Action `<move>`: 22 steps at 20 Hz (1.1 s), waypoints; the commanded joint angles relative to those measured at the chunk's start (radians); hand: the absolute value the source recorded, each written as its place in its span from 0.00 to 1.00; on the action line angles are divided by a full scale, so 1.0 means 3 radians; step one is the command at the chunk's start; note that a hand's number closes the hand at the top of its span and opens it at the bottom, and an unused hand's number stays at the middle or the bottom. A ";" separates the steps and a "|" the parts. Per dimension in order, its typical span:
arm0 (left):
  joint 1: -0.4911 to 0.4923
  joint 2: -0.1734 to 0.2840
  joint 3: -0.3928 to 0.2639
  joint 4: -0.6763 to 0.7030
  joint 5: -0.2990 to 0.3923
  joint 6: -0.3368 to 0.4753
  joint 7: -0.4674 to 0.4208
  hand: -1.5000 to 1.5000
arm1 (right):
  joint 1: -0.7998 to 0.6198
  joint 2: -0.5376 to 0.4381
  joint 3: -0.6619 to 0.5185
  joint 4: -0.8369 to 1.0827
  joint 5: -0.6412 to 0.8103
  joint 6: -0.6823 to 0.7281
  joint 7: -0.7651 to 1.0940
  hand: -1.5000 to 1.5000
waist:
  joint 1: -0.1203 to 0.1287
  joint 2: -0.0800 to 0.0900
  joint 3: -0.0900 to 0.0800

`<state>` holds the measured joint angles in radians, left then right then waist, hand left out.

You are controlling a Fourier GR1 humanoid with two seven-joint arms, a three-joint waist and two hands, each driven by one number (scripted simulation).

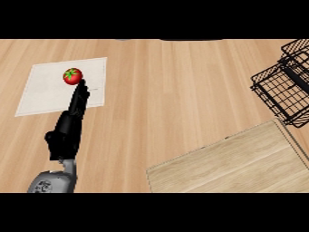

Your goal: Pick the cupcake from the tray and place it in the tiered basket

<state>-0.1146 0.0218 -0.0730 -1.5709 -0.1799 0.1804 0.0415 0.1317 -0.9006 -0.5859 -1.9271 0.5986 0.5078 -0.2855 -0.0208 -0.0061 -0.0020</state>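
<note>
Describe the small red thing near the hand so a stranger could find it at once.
On the wooden counter, find the pale flat tray at the far left. Near its top sits a round red object with a green star-shaped top, looking like a tomato; the left hand's straight fingers reach it.

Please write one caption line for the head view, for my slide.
The left hand reaches straight-fingered to a tomato on a white tray; a black wire basket stands far right.

One arm shows at the near left: a rounded grey forearm (51,182) with a pale circular marking on its casing, joined by a black blocky wrist to a slim black left hand (78,100)
</note>
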 commanded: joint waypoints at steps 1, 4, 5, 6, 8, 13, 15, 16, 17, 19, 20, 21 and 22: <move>-0.0051 -0.0021 0.0015 0.0140 0.0008 -0.0006 -0.0102 0.50 | -0.0268 -0.0222 -0.0559 0.0023 -0.0506 0.0554 0.0172 1.00 | 0.0024 0.0011 0.0001; -0.0024 0.0012 -0.0072 -0.0302 -0.0036 -0.0003 0.0316 0.50 | -0.0513 -0.0289 -0.0598 0.0147 -0.0716 0.0838 0.0427 1.00 | 0.0072 0.0011 0.0004; 0.0150 0.0075 -0.0007 -0.0113 0.0039 -0.0083 -0.0084 0.50 | -0.0554 -0.0388 -0.0732 0.0263 -0.0797 0.0927 0.0358 1.00 | 0.0065 0.0014 0.0003; -0.0041 -0.0007 -0.0039 0.0033 -0.0005 -0.0029 -0.0044 0.50 | -0.0812 -0.0380 -0.0522 0.0362 -0.0916 0.0947 0.0599 1.00 | 0.0091 0.0024 0.0002; 0.0047 -0.0069 -0.0184 0.0080 -0.0041 0.0064 -0.0097 0.50 | -0.0931 -0.0291 -0.0509 0.0493 -0.1194 0.1111 0.0802 1.00 | 0.0099 0.0025 0.0000; -0.0068 -0.0017 -0.0021 -0.0006 0.0056 -0.0054 0.0032 0.50 | -0.1570 -0.0512 -0.0039 0.0890 -0.1290 0.1041 0.1177 1.00 | 0.0126 0.0028 0.0003; -0.0254 -0.0069 -0.0019 0.0213 0.0033 0.0016 -0.0016 0.50 | -0.1683 -0.0461 0.0110 0.0923 -0.1191 0.0904 0.1201 1.00 | 0.0106 0.0030 0.0004; -0.0101 -0.0004 -0.0068 -0.0070 -0.0016 -0.0045 0.0143 0.50 | -0.1771 -0.0434 0.0121 0.0985 -0.1274 0.0931 0.1310 1.00 | 0.0115 0.0025 0.0004; 0.0038 -0.0069 -0.0184 -0.0185 -0.0033 -0.0019 0.0107 0.50 | -0.1813 -0.0288 0.0362 0.1086 -0.1022 0.0648 0.1308 1.00 | 0.0160 0.0032 0.0005; -0.0115 0.0000 -0.0057 -0.0149 0.0029 -0.0076 0.0149 0.50 | -0.1969 -0.0411 0.0521 0.1318 -0.0778 0.0501 0.1083 1.00 | 0.0148 0.0037 0.0006; -0.0267 0.0021 0.0029 0.0063 0.0052 -0.0090 0.0103 0.50 | -0.1946 -0.0393 0.0506 0.1269 -0.0698 0.0431 0.1063 1.00 | 0.0119 0.0035 0.0006; -0.0038 -0.0010 -0.0088 -0.0177 0.0025 -0.0089 0.0182 0.50 | -0.2267 -0.0599 0.0582 0.1444 -0.0806 0.0607 0.1213 1.00 | 0.0153 0.0033 0.0004; -0.0144 -0.0039 -0.0040 0.0063 0.0010 -0.0049 0.0002 0.50 | -0.2164 -0.0395 0.0743 0.1511 -0.0605 0.0359 0.1020 1.00 | 0.0132 0.0036 0.0005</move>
<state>-0.1491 0.0171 -0.0890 -1.5882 -0.1737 0.1626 0.0722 -0.4491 -1.0285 -0.4608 -1.5623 0.3351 0.6926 0.0575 0.0189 0.0033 -0.0008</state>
